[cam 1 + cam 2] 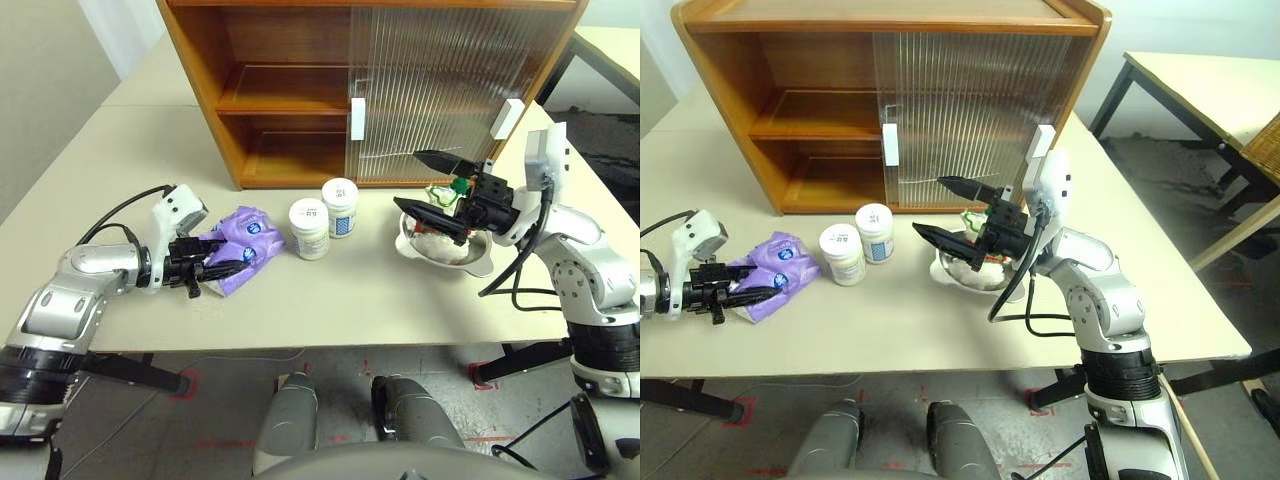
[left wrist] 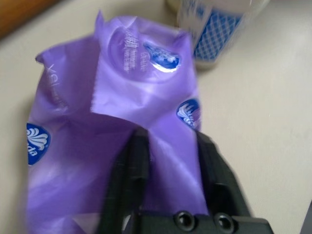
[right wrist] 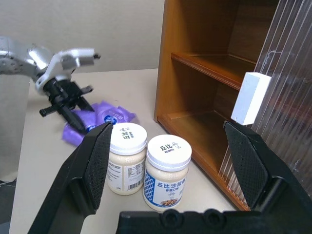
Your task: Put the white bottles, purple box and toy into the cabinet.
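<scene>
Two squat white plastic jars (image 1: 324,218) with blue-printed labels stand touching side by side on the beige counter (image 1: 350,300), just before the brown wooden cabinet (image 1: 300,90). Its left half is open, both shelves bare; ribbed translucent sliding doors (image 1: 440,90) cover the right half. A shallow steel bowl (image 1: 445,250) holds the small white plush toy (image 1: 440,240). The right end effector (image 1: 432,190) hangs over the bowl, fingers spread wide, gripping nothing. The left end effector (image 2: 168,146) pinches a fold of the soft lavender-purple wrapped pack (image 1: 240,245) lying beside the jars.
</scene>
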Robot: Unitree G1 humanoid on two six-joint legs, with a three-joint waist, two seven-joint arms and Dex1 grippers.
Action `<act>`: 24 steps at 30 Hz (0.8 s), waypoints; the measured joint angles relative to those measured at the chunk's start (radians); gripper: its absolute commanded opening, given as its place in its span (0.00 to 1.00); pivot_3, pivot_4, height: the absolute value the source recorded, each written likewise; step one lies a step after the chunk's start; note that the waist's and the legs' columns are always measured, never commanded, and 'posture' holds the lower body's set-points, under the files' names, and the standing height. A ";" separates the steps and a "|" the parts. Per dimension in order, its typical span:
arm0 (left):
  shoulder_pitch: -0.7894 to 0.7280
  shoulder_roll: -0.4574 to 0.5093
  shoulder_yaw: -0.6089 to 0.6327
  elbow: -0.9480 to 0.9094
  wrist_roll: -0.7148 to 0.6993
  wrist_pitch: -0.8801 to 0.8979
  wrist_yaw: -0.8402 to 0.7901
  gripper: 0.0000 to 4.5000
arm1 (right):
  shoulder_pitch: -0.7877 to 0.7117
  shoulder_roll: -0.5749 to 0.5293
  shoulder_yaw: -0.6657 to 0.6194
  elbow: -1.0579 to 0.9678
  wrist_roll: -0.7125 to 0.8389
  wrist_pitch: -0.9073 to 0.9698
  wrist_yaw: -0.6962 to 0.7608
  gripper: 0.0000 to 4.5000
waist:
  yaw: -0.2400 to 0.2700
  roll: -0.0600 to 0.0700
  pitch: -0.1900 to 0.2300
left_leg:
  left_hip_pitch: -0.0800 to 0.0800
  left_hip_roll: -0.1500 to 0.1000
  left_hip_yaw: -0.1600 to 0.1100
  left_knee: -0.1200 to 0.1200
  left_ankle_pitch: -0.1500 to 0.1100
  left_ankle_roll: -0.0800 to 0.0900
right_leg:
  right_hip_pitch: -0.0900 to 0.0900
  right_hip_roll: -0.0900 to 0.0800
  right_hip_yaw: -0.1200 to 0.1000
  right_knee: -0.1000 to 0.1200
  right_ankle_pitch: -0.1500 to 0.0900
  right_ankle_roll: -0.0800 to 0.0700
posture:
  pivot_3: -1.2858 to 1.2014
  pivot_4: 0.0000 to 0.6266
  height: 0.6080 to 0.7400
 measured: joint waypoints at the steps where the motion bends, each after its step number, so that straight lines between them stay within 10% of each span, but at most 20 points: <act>1: -0.031 -0.005 0.001 0.009 -0.005 -0.007 -0.015 0.09 | 0.000 0.001 0.000 0.001 -0.001 -0.001 -0.002 1.00 | 0.000 0.000 0.000 | 0.000 0.000 0.000 0.000 0.000 0.000 | 0.000 0.000 0.000 0.000 0.000 0.000 | 0.56 0.18 1.00; 24: -0.616 -0.059 -0.012 0.340 -0.010 -0.261 -0.354 0.00 | -0.027 0.031 0.013 0.026 -0.014 -0.019 -0.004 1.00 | 0.003 -0.001 0.000 | -0.006 -0.002 -0.001 0.001 0.010 0.017 | 0.000 0.000 -0.002 -0.003 -0.002 0.006 | 0.56 0.18 1.00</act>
